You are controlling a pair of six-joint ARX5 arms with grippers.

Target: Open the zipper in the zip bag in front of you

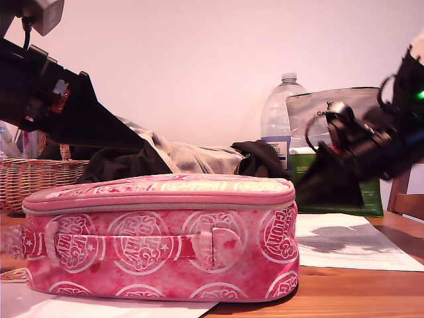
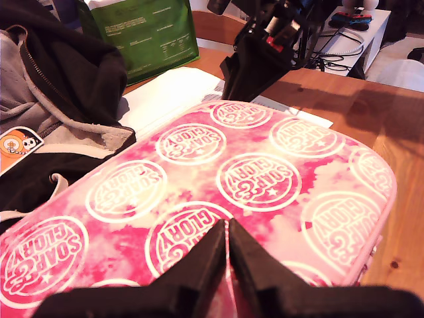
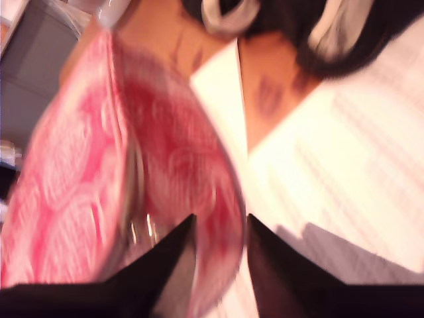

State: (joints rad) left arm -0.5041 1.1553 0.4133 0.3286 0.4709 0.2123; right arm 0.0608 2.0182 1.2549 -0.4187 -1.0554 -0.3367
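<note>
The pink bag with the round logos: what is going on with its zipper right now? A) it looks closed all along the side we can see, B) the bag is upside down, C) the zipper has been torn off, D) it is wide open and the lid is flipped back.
A: in the exterior view the zipper runs as one unbroken grey line under the flat top panel of the zip bag, with no gap showing.

Pink zip bag point(image 1: 159, 255), white logo circles

My first gripper point(image 2: 227, 248), jaws nearly together, sits over the bag point(image 2: 265, 179); the other gripper point(image 2: 248, 76) hangs beyond it.
</note>
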